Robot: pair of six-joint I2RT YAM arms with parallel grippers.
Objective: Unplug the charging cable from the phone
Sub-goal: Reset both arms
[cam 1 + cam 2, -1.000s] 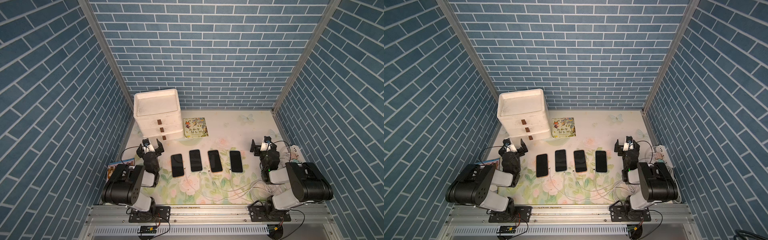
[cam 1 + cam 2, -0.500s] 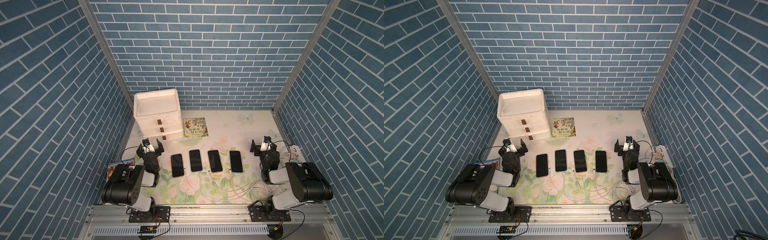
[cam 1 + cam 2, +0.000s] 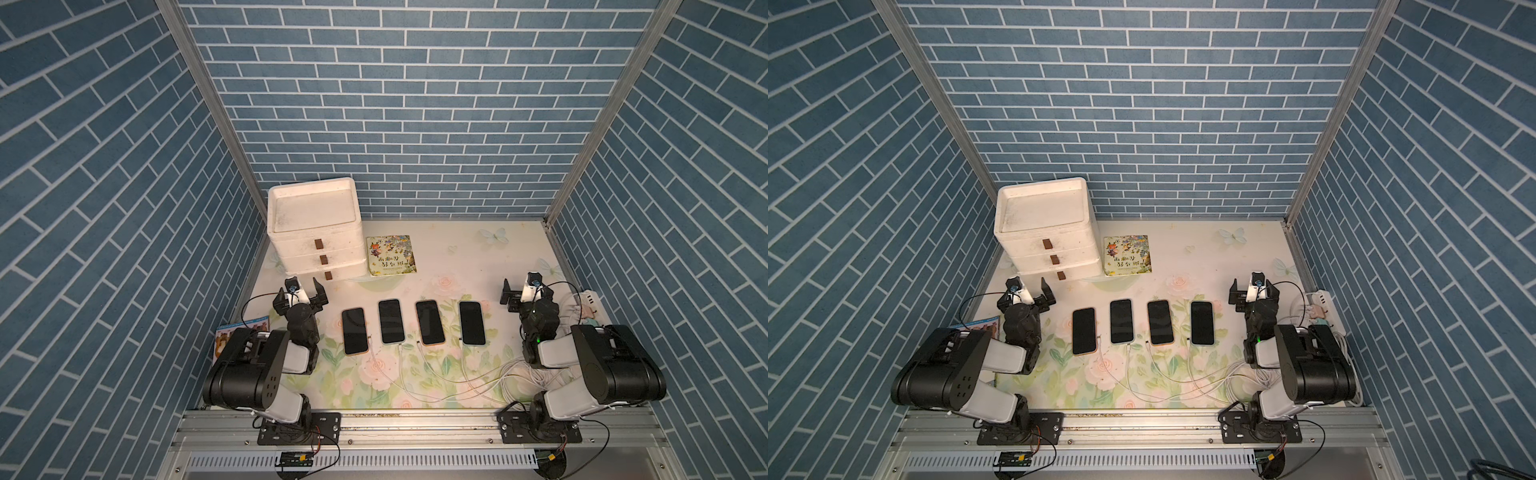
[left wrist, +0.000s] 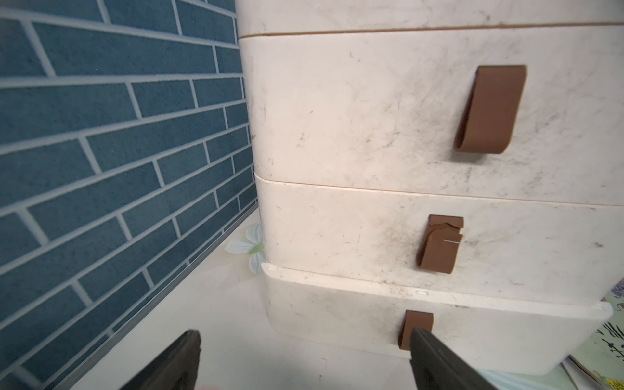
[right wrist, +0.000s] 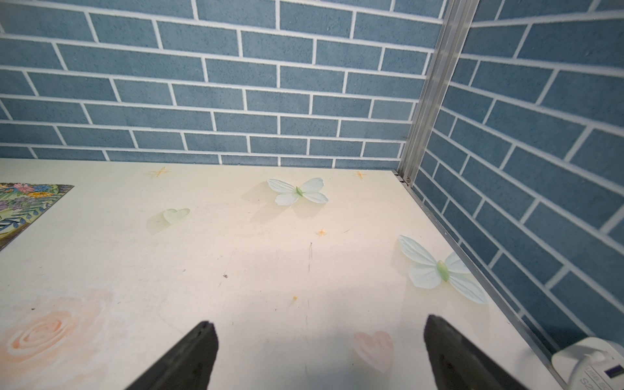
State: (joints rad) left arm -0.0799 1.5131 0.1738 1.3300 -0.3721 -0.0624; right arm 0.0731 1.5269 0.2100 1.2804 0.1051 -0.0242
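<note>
Four phones (image 3: 391,321) lie flat in a row on the bench (image 3: 457,257) between the arms. A thin white charging cable (image 3: 515,368) runs from the near end of each, so the count is four phones, four cables, one three-drawer unit (image 3: 299,249) and two books (image 3: 390,255). Judged: the phone is rigid, slick and light enough to slide and the cord is limp, so take the stiff plug with the phone pinned. The left gripper (image 4: 304,334) and right gripper (image 5: 320,322) both stand wide and empty, apart from the row.
</note>
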